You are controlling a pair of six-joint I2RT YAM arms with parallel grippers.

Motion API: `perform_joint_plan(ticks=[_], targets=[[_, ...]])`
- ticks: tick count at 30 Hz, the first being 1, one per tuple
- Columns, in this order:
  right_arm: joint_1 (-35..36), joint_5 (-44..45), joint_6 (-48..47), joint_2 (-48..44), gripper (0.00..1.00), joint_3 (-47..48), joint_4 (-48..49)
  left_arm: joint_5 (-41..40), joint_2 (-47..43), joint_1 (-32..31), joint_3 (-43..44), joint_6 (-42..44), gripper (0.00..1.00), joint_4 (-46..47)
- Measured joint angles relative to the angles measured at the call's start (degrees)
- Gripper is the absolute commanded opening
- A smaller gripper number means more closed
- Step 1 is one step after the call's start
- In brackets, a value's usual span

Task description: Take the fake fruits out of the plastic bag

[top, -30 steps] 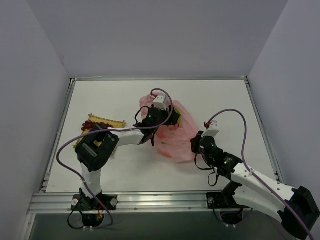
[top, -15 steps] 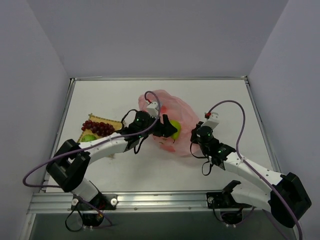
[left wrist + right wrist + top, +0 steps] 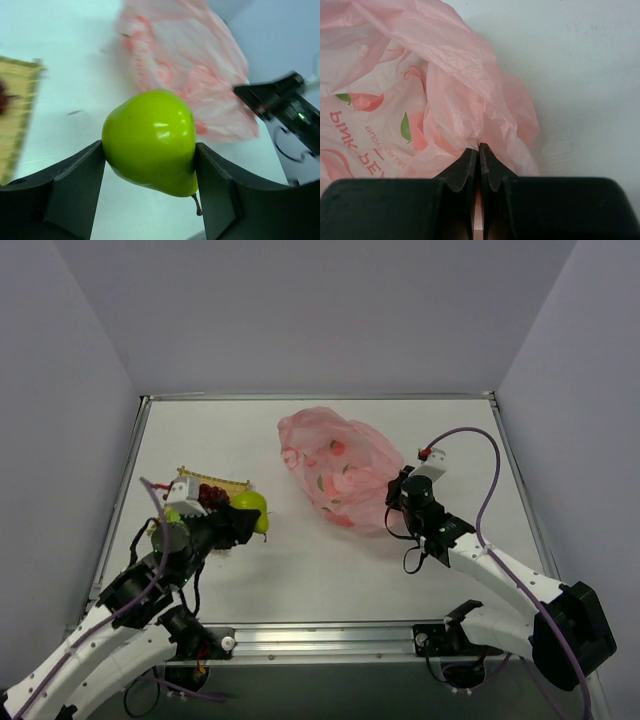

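Left end effector (image 3: 150,148) is clamping the pear (image 3: 252,507), holding it just beside the woven mat (image 3: 228,485) carrying the grape bunch (image 3: 211,495). Right end effector (image 3: 479,152) is pinching a fold of the plastic bag (image 3: 338,472), which is lying mid-desk (image 3: 300,570), well apart from the pear.

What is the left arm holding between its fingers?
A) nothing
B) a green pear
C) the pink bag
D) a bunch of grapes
B: the left wrist view shows the left fingers pressing both sides of the green pear; the right fingers pinch the pink bag.
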Motion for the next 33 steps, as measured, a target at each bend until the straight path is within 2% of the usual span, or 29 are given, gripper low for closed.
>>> perform_joint_plan(ticks=[2,5,8,14,18,24,32,33], targets=[[-0.52,-0.83,-0.57,0.00,0.00,0.00,0.20,-7.61,-7.15,0.42,-1.40,-2.38,0.03,-6.71],[-1.46,-2.29,-1.51,0.00,0.00,-0.02,0.59,-16.83,-11.04,0.83,-3.23,-5.68,0.03,-15.65],[-2.21,-3.52,-2.16,0.02,0.00,-0.09,1.36,-22.64,-9.49,0.83,-5.70,-7.43,0.03,-21.42],[-3.08,-5.68,-2.73,0.04,0.00,-0.57,2.91,-29.27,1.46,1.92,-7.74,-7.23,0.04,-22.60],[-3.41,-6.73,-3.10,0.04,0.00,-1.25,3.37,-29.40,8.55,6.64,-7.74,-5.42,0.04,-18.60],[-3.45,-7.54,-3.17,0.04,0.00,-1.55,3.98,-24.41,14.97,15.45,-7.82,-2.05,0.04,-9.55],[-3.76,-7.74,-3.37,0.04,0.00,-1.68,4.04,-20.31,22.86,19.21,-7.82,0.79,0.09,-1.79],[-3.76,-7.74,-3.39,0.04,0.00,-1.68,4.02,-20.13,23.41,19.54,-7.82,0.83,0.13,-1.27]])
